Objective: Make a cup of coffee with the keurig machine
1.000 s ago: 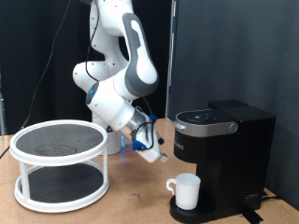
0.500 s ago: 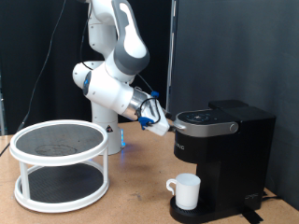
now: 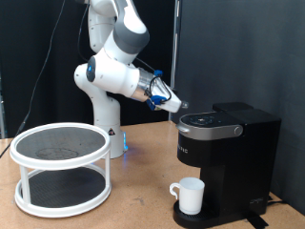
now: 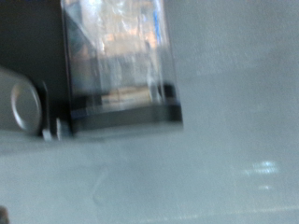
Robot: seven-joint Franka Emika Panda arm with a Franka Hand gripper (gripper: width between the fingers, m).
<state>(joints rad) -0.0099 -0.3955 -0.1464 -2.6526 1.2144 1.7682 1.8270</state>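
The keurig machine (image 3: 229, 143) stands at the exterior view's right, black and boxy, with its lid down. The white cup (image 3: 191, 196) sits on its drip base under the spout, handle toward the exterior view's left. My gripper (image 3: 176, 103) hovers just above the left front edge of the machine's lid, tilted down toward it, with nothing showing between its fingers. The wrist view is blurred. It shows a clear water tank (image 4: 117, 56) with a dark base and a silver piece (image 4: 23, 107) beside it; my fingers do not show there.
A white two-tier round rack (image 3: 62, 167) with dark mesh shelves stands on the wooden table (image 3: 133, 205) at the exterior view's left. The robot's base (image 3: 110, 134) is behind it. A black curtain forms the backdrop.
The gripper has risen from low beside the machine, near the cup's height, up and to the right to just above the lid's edge. The cup and machine have not moved.
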